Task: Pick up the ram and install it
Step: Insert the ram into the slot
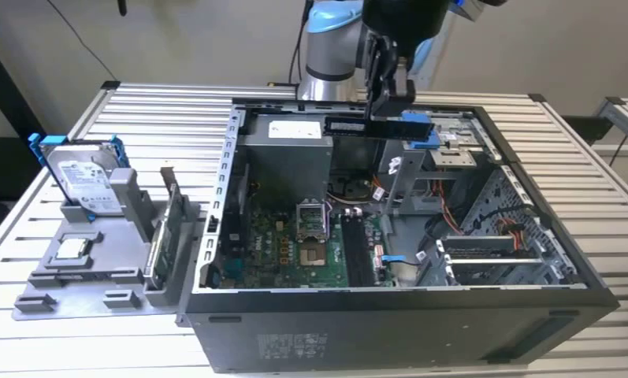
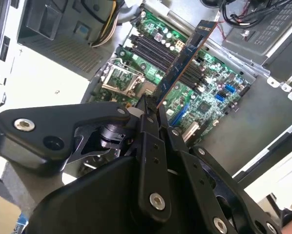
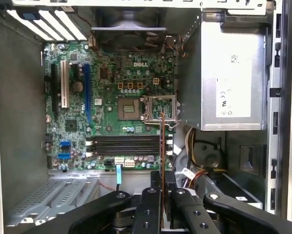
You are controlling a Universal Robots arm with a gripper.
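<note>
Gripper point(image 2: 150, 108) clamped on ram point(image 2: 185, 58) near the middle | ram over green motherboard point(image 3: 109, 78) | judged light, stiff, fragile; hold flat faces, not contacts

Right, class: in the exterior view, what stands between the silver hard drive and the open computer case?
A green circuit card stands on edge in the grey holder, between the hard drive and the case, in the exterior view.
</note>
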